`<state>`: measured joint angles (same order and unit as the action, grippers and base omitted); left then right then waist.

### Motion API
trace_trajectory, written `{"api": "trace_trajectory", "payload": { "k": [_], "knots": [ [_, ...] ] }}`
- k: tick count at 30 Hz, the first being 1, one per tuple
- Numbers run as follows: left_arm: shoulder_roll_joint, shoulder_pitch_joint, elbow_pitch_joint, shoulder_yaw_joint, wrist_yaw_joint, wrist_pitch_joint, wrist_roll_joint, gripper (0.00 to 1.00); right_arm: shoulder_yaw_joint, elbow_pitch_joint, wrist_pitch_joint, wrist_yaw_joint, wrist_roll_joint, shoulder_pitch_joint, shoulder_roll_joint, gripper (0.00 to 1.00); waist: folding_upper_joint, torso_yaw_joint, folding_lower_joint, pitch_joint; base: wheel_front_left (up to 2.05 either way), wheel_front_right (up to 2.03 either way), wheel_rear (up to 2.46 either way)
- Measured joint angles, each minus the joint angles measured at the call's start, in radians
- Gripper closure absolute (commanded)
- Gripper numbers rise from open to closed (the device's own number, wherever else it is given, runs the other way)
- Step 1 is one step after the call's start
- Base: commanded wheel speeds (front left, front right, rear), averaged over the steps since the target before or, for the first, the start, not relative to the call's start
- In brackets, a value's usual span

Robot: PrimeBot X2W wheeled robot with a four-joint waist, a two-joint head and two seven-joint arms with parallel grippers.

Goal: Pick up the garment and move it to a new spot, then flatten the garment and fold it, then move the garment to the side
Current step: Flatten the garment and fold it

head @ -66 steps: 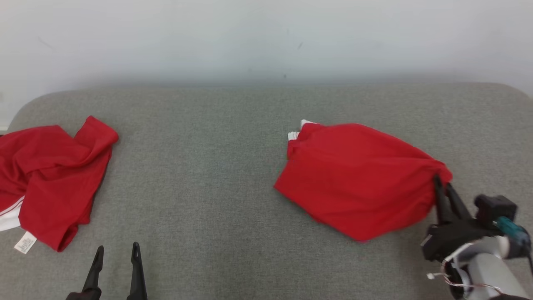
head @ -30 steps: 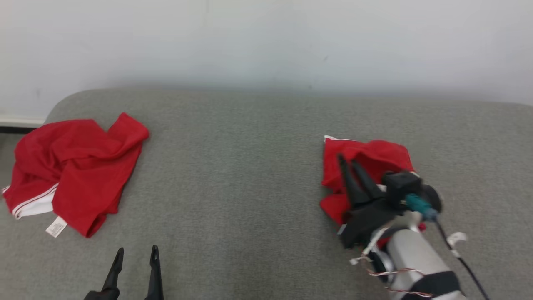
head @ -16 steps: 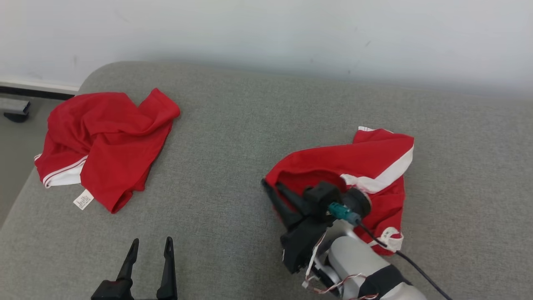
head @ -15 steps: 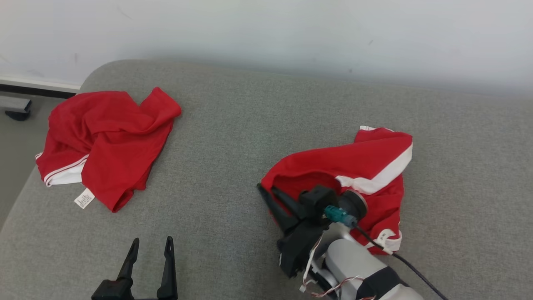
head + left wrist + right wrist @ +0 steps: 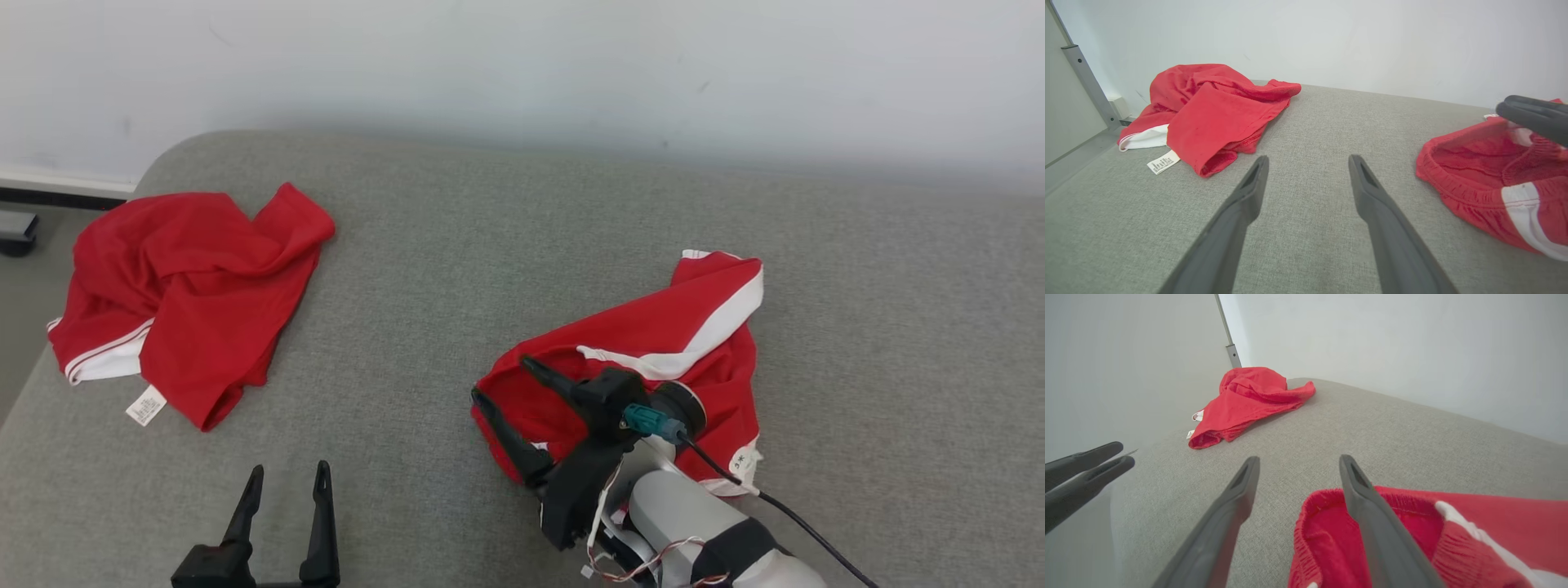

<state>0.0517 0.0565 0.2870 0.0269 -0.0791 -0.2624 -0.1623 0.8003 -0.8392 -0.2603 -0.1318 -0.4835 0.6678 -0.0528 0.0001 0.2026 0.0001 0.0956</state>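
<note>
the garment (image 5: 653, 343), red shorts with a white side stripe, lies crumpled on the grey cushion (image 5: 490, 245), a little right of centre and low in the head view. its elastic waistband is turned to the lower left and gapes open a little. the right gripper (image 5: 502, 379) is at this waistband, in the lower middle of the frame. its two dark fingers are spread wide apart and nothing is pinched between them. in the right wrist view one finger (image 5: 1374, 522) is over the red cloth at the waistband opening and the other is over the bare grey surface, so the waistband edge is between the two. whether the fingers touch the cloth, i cannot tell. a black cable (image 5: 800, 523) runs from the wrist towards the lower right corner.

the left gripper (image 5: 290, 468) is at the lower left edge of the head view, over bare cushion. it is also spread wide and empty, well apart from both cloths. a second red garment (image 5: 188, 278) with white trim and a white label (image 5: 147, 405) lies bunched at the left of the frame, near the cushion's left edge. a pale wall (image 5: 522, 57) stands behind the cushion, along the top of the frame.
</note>
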Motion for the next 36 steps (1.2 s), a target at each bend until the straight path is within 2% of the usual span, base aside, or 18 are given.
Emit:
{"api": "trace_trajectory", "payload": {
  "k": [3,7,13,20,24,29,36],
  "knots": [
    [-0.001,-0.012,-0.008,-0.001,0.005,0.000,0.000,0.00,-0.049,0.044,-0.001,0.000,0.034,0.000,0.000,0.00,0.0000,-0.017,0.0000,-0.010,0.00,0.00,0.00],
    [-0.001,-0.019,-0.014,-0.018,0.003,0.000,0.004,0.00,-0.176,0.181,-0.001,0.000,0.103,-0.047,-0.017,0.00,0.0000,-0.045,0.0000,-0.021,0.00,0.00,0.00],
    [-0.001,-0.049,-0.035,-0.035,0.006,0.000,0.016,0.00,-0.394,0.407,-0.002,0.000,0.216,-0.226,-0.070,0.00,0.0000,-0.093,-0.0001,-0.037,0.00,0.00,0.00],
    [0.000,-0.073,-0.059,-0.063,0.008,0.000,0.040,0.00,-0.609,0.604,-0.001,0.000,0.289,-0.416,-0.086,0.00,0.0000,-0.154,-0.0001,-0.047,0.00,0.00,0.00],
    [0.000,-0.078,-0.071,-0.075,0.009,0.000,0.047,0.00,-0.736,0.695,-0.004,0.000,0.307,-0.524,-0.071,0.00,0.0000,-0.191,-0.0001,-0.050,0.00,0.00,0.00],
    [0.000,-0.078,-0.073,-0.077,0.006,0.000,0.055,0.00,-0.797,0.724,-0.004,0.000,0.318,-0.618,-0.051,0.00,-0.0001,-0.210,-0.0001,-0.051,0.00,0.00,0.00],
    [0.003,-0.077,-0.070,-0.075,-0.006,0.000,0.066,0.00,-0.800,0.699,-0.004,0.000,0.329,-0.677,-0.023,0.00,0.0000,-0.217,-0.0001,-0.043,0.00,0.00,0.00]
  ]
}}
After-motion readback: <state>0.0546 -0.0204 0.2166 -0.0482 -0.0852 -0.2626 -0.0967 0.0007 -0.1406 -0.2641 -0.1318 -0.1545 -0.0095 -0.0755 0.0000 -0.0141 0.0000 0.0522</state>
